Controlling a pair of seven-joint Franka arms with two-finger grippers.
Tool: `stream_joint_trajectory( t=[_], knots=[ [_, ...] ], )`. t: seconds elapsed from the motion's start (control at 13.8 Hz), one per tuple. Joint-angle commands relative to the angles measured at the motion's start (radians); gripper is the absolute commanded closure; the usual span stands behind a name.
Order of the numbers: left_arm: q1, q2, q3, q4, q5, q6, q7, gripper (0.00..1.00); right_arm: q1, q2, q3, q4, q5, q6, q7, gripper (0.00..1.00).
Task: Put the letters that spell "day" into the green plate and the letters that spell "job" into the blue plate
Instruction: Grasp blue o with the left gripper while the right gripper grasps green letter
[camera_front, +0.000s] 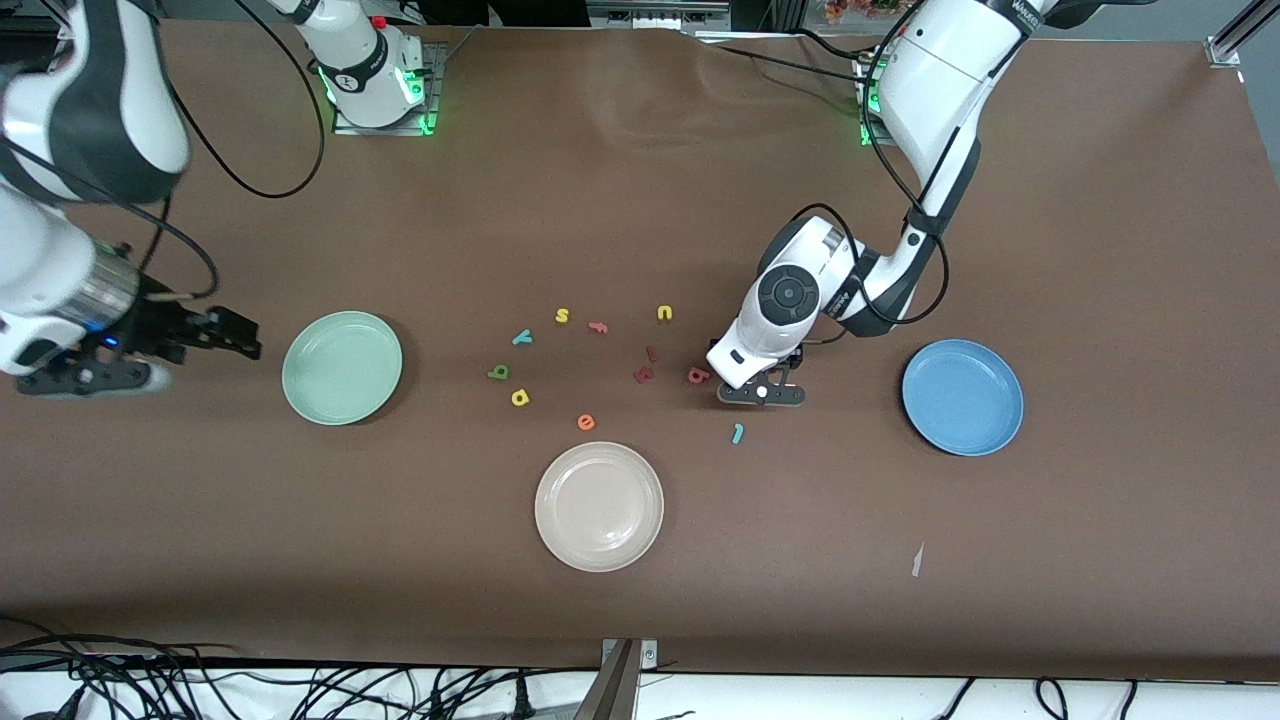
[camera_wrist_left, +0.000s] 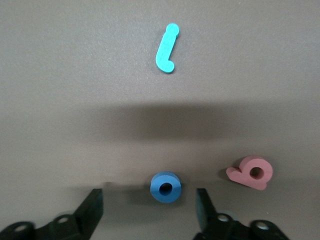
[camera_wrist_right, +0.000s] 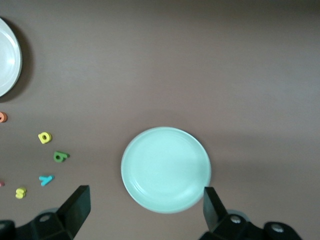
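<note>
My left gripper (camera_front: 760, 392) (camera_wrist_left: 148, 200) is down at the table, open, with the blue ring "o" (camera_wrist_left: 166, 187) standing between its fingers and touching neither. The arm hides the "o" in the front view. Beside it lies the salmon "b" (camera_front: 698, 376) (camera_wrist_left: 251, 173), and the teal "j" (camera_front: 737, 433) (camera_wrist_left: 166, 48) is nearer the camera. The blue plate (camera_front: 962, 396) is toward the left arm's end. My right gripper (camera_front: 235, 335) (camera_wrist_right: 146, 194) is open and holds nothing beside the green plate (camera_front: 342, 367) (camera_wrist_right: 166, 169). The yellow round letter (camera_front: 520, 398), the dark green one (camera_front: 498, 373) and the teal "y" (camera_front: 522, 337) lie mid-table.
A cream-white plate (camera_front: 599, 505) sits nearest the camera. A yellow "s" (camera_front: 562, 316), a pink "f" (camera_front: 598, 327), a yellow "u" (camera_front: 665, 313), two dark red letters (camera_front: 645, 373) and an orange "e" (camera_front: 586, 422) are scattered mid-table. A small white scrap (camera_front: 917, 560) lies near the front edge.
</note>
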Motion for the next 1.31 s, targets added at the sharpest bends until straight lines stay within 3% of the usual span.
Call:
stream_joint_trajectory(
  t=[0.0, 0.58, 0.87, 1.02, 1.24],
  knots=[
    [-0.012, 0.001, 0.006, 0.001, 0.037, 0.018, -0.036, 0.24, 0.086, 0.146, -0.001, 0.021, -0.003, 0.147, 0.142, 0.00],
    [-0.028, 0.021, 0.008, 0.009, 0.043, 0.037, -0.075, 0.40, 0.274, 0.254, -0.009, -0.023, -0.023, 0.233, 0.732, 0.00],
    [-0.025, 0.032, 0.011, 0.030, 0.043, 0.037, -0.075, 0.44, 0.351, 0.292, -0.009, -0.124, -0.133, 0.393, 0.978, 0.00],
    [-0.024, 0.034, 0.011, 0.032, 0.042, 0.037, -0.075, 0.45, 0.376, 0.334, -0.009, -0.123, -0.216, 0.410, 1.062, 0.00],
    [-0.024, 0.035, 0.012, 0.032, 0.042, 0.037, -0.075, 0.47, 0.390, 0.366, -0.007, -0.120, -0.232, 0.444, 1.185, 0.05]
  ],
)
